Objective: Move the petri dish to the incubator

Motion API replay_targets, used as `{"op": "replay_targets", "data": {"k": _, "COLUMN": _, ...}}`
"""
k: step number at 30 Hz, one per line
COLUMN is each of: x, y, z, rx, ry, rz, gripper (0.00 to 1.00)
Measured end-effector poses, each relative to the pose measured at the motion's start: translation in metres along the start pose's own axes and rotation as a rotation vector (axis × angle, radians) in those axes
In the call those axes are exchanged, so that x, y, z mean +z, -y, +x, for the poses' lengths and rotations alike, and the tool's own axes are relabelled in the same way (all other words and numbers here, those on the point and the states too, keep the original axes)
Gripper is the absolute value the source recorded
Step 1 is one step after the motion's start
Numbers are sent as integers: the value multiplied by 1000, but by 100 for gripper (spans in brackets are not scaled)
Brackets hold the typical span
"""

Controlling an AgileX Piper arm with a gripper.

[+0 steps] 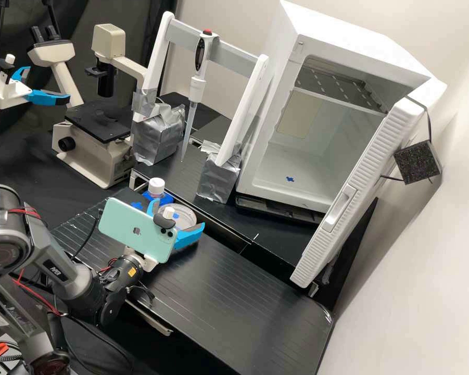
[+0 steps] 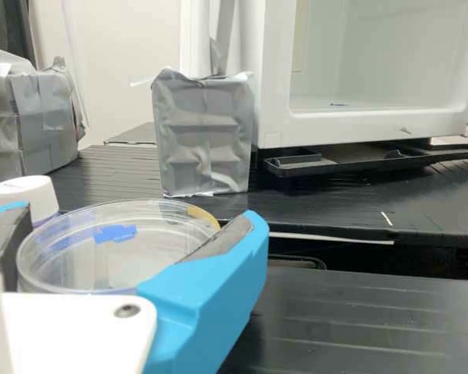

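Petri dish [image 1: 187,215], clear and round, sits between the two blue fingers of the gripper [image 1: 178,214], which has it grasped from either side; whether its base is touching the black bench [image 1: 218,297] or just above it, I cannot tell. It is to the left of the incubator [image 1: 317,182] and nearer, outside the chamber, just beside the white-capped bottle [image 1: 156,187]. A blue patch shows through its clear plastic, though on which surface it lies is hard to say.

Pale lettering runs along the grey arm [image 1: 62,276], and a dark logo marks the back of the mint-green smartphone [image 1: 122,229], which covers part of the gripper's mount. Faint marks on the bottle's cap are too small to make out.

The incubator's door [image 1: 356,192] stands wide, swung to the right, and a blue mark [image 1: 290,178] lies on the chamber floor below a wire shelf [image 1: 343,88]. On the far side, left of the incubator, a pipette [image 1: 196,88] hangs upright from a white frame [image 1: 156,57] whose feet are wrapped in silver tape. Farther left stands a beige microscope [image 1: 93,151]. The lower part of the bottle is partly hidden by a blue gripper finger, and the arm's base is cut off at the near left
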State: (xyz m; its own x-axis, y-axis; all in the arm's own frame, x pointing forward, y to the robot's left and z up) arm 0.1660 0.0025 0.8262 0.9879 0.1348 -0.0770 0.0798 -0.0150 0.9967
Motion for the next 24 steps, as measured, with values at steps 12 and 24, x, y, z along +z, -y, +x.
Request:
{"op": "replay_targets", "data": {"k": 12, "x": 11, "y": -15, "z": 5, "rx": 91, "ry": 67, "rz": 29, "gripper": 0}}
{"op": "replay_targets", "data": {"k": 24, "x": 30, "y": -78, "z": 58, "rx": 339, "ry": 92, "rz": 57, "gripper": 0}}
